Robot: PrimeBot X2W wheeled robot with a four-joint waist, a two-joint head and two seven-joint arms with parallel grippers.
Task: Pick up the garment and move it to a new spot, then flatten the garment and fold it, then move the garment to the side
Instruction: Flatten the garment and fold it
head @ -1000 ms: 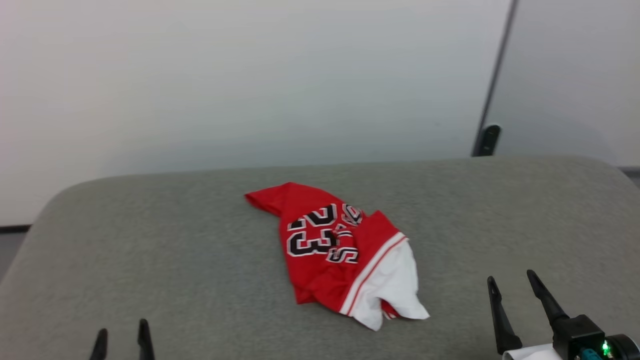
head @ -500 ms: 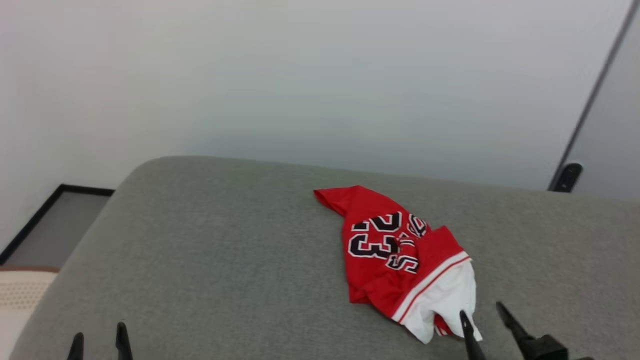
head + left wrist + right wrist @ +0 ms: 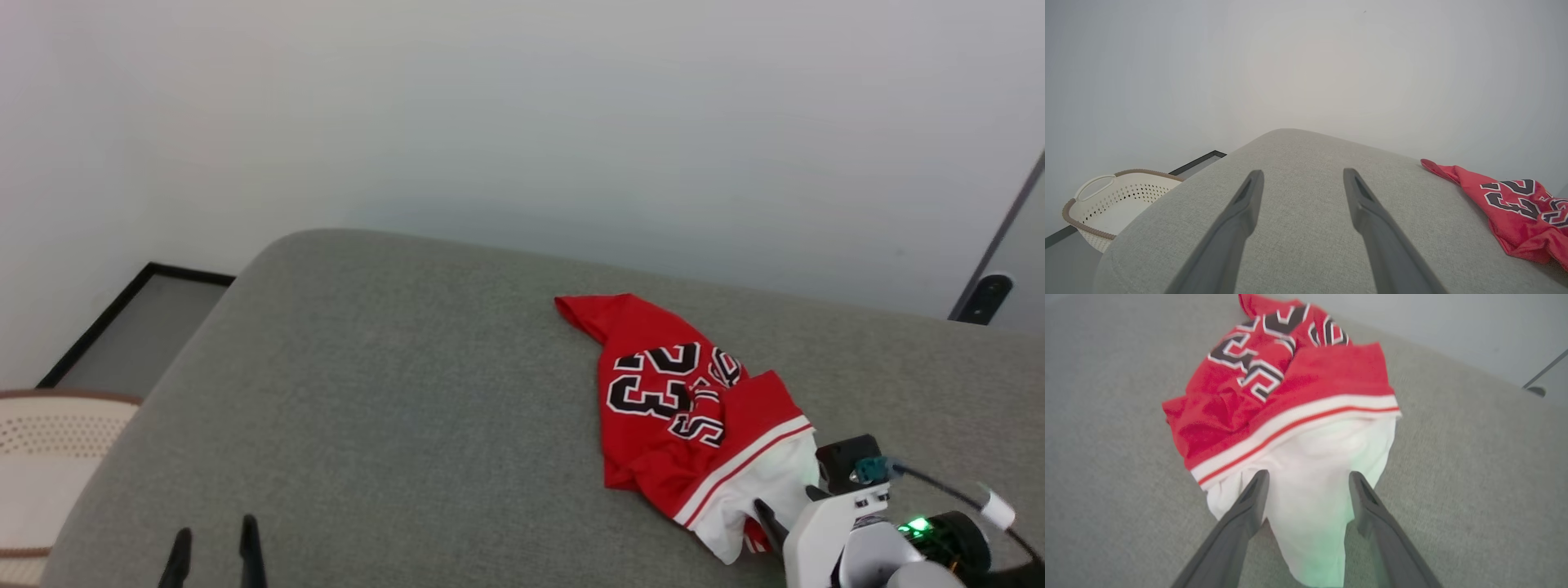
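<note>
Grey fabric cushion top [image 3: 392, 392], pale wall [image 3: 522, 122] behind. On right half: crumpled red jersey-style garment [image 3: 661, 392], black "23" print, long axis far-left to near-right. White sleeve end between spread fingers of right gripper [image 3: 1308, 475], not yet clamped. Well apart: left gripper [image 3: 1302, 173], likewise spread, empty.

Garment [image 3: 653, 392]: red, white sleeve, red-white striped trim, black print outlined white.
Counter [image 3: 392, 392]: grey weave.
Basket [image 3: 1135, 190]: cream, dotted holes, brown rim.
Left pincer [image 3: 1300, 179], right pincer [image 3: 1306, 479]: dark grey.
Wall [image 3: 490, 122]: off-white.
LED [image 3: 918, 523]: green.
</note>
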